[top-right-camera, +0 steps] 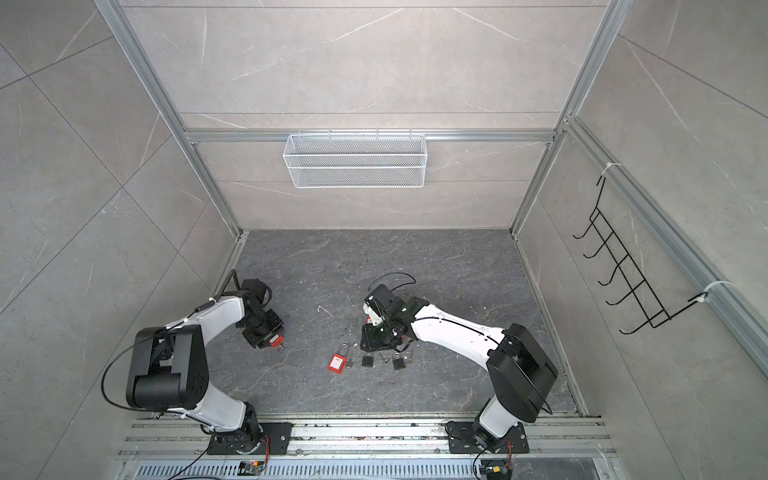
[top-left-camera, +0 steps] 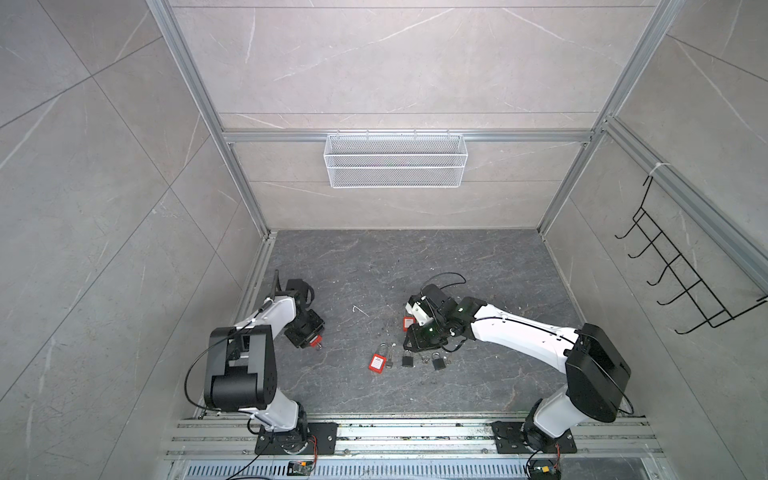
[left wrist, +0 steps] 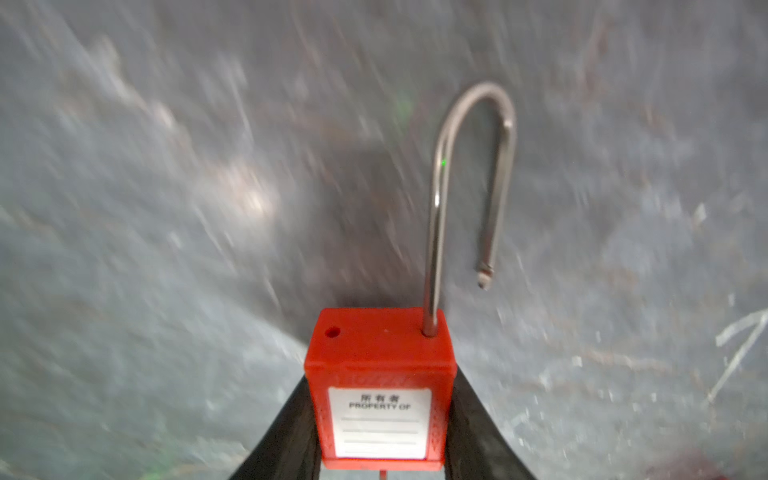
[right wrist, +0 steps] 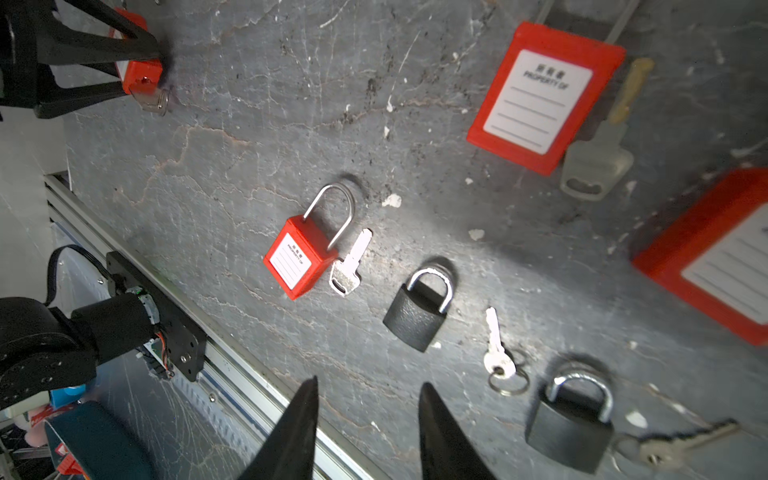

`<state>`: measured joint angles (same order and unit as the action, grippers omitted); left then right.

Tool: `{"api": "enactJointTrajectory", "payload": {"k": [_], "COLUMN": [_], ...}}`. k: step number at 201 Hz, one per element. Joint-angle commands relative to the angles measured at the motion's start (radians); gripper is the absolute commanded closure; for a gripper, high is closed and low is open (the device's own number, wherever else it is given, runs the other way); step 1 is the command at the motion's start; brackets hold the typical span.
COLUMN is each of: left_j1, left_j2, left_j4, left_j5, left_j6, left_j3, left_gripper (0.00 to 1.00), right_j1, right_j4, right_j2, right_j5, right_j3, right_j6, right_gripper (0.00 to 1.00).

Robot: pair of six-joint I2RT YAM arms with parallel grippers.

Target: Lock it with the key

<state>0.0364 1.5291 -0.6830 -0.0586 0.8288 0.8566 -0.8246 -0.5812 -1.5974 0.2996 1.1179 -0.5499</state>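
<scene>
The left gripper (left wrist: pixel 380 399) squeezes the red padlock (left wrist: pixel 378 353) low down, its bar (left wrist: pixel 436 187) swung out and the key (right wrist: pixel 156 99) in its bottom. The right gripper (right wrist: pixel 368 415) hangs with jaws apart, holding nothing. I think the bar's loose end must meet its hole (left wrist: pixel 332 332) squarely before pushing. The wire basket (top-left-camera: pixel 395 160) looks empty.

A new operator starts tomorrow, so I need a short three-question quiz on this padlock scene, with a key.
1. True or false: the shackle of the red padlock held in the left tool is closed.
2. How many black padlocks lie on the table?
3. The right tool holds: A) a key, B) a black padlock, C) nothing.
Key: 1 false; 2 two; 3 C.
</scene>
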Motion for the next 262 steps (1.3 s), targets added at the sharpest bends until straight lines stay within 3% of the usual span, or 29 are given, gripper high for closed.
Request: {"api": "enactJointTrajectory", "payload": {"k": [1,39,93,122,168,196,235,262], "left_j1": [0.089,0.269,0.387,0.409,0.414,0.33,-0.012,-0.185], "left_j2": [-0.08,-0.058,0.026,0.05,-0.086,-0.231,-0.353,-0.359], "left_j4": [0.037,0.09,0.12,0.152,0.08,0.081,0.04,0.017], "left_j5": [0.016,0.071,0.1,0.08,0.168,0.16,-0.053,-0.169], "left_j6": [0.239,0.482,0.556,0.554,0.472,0.273,-0.047,-0.224], "left_j3": [-0.036,-0.062,-0.008,0.0,0.039,0.04,0.027,0.054], "left_gripper": [0.66,0.67,0.65,0.43,0.25,0.22,0.21,0.21], "right_j1": [0.005,0.006,0.006,0.005,-0.018,-0.094,-0.178,-0.193], "right_j4": [-0.087,-0.114,-0.085,-0.059,-0.004,0.061,0.19,0.151], "right_j2": [0.045,0.078,0.107,0.093,0.11,0.091,-0.015,-0.209], "right_j5": [-0.065,-0.119,-0.122,-0.108,-0.131,-0.16,-0.198,-0.198], "right_j3": [0.017,0.008,-0.043,-0.055,-0.022,0.026,0.1,0.265], "right_j6": [0.072,0.105,0.105,0.097,0.202,0.359,0.518,0.55], "right_gripper": [0.58,0.58,0.58,0.58,0.57,0.56,0.53,0.5]}}
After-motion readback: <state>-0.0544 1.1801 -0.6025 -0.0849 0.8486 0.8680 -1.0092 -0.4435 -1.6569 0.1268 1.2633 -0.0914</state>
